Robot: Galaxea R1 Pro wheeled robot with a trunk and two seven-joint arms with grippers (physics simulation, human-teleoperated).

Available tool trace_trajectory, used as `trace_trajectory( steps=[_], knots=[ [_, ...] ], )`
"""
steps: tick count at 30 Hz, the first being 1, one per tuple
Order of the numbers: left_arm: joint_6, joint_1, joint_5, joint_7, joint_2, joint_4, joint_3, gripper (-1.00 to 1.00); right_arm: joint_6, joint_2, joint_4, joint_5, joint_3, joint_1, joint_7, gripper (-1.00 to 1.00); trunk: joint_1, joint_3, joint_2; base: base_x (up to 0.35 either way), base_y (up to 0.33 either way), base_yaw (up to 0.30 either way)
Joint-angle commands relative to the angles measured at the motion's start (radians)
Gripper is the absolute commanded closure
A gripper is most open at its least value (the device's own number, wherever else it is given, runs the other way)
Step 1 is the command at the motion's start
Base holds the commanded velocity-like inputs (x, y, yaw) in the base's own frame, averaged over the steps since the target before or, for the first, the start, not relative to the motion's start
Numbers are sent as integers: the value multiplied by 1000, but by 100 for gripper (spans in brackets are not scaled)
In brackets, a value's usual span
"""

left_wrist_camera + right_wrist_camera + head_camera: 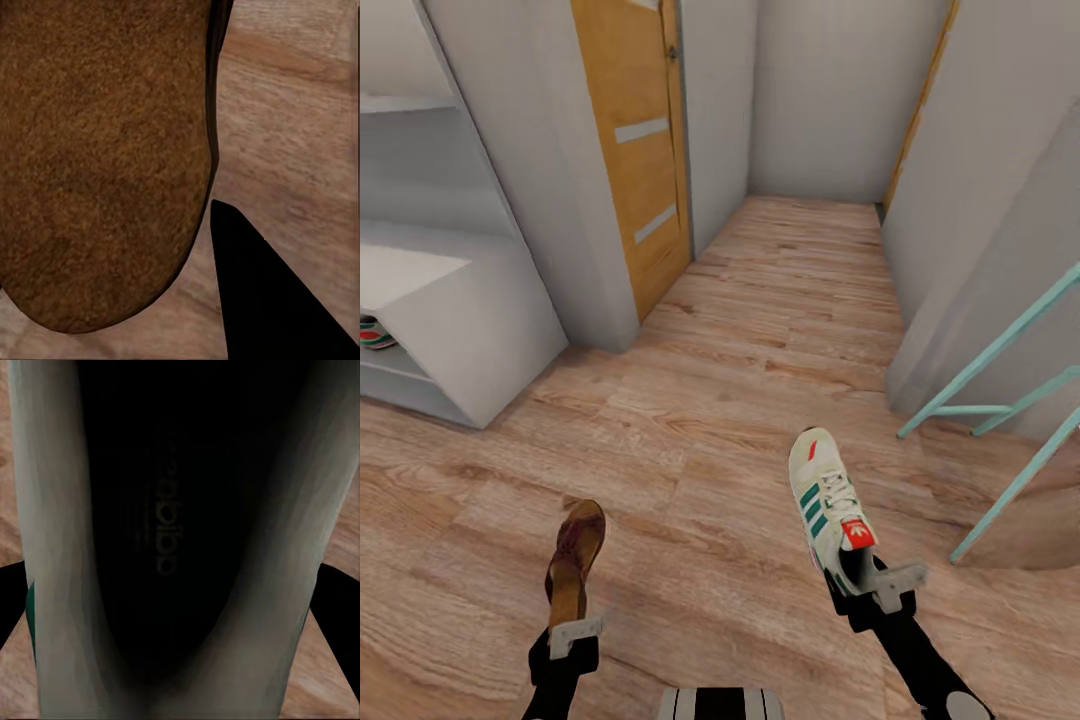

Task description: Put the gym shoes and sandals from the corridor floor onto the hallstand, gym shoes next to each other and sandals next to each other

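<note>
My left gripper (573, 628) is shut on the heel end of a dark-brown sandal (575, 560), held above the corridor floor (760, 330) with its toe pointing away from me. The left wrist view shows its tan insole (97, 150) beside a black finger (270, 300). My right gripper (867, 590) is shut on the heel of a cream gym shoe (828, 510) with green stripes and a red tab; its dark inside (172, 532) faces the right wrist camera. The grey hallstand (460, 310) stands at the left, with another gym shoe (374, 333) in its low slot.
An orange wooden door (635, 150) is set in the left wall beyond the hallstand. A grey wall corner (595, 250) juts out between them. A turquoise metal frame (1010, 400) stands at the right. The corridor runs on ahead to a second door edge (920, 110).
</note>
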Motion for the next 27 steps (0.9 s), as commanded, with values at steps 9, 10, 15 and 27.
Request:
trace_trajectory(
  steps=[9,10,15,27],
  knots=[
    [-28,64,-14,1,-1,-11,0,100,-289,15,199,7,-2,100,-121,100,-4,49,2,0,0,0],
    [-29,72,-15,1,-2,-16,-1,100,-334,15,245,8,-2,104,-138,100,-5,54,2,0,0,0],
    [-30,104,-14,1,0,-42,-2,100,-496,16,392,8,-1,110,-189,100,-7,82,3,0,0,0],
    [-49,158,-15,0,1,-33,-1,100,-630,17,585,9,1,111,-235,100,-12,147,6,0,0,0]
  ],
)
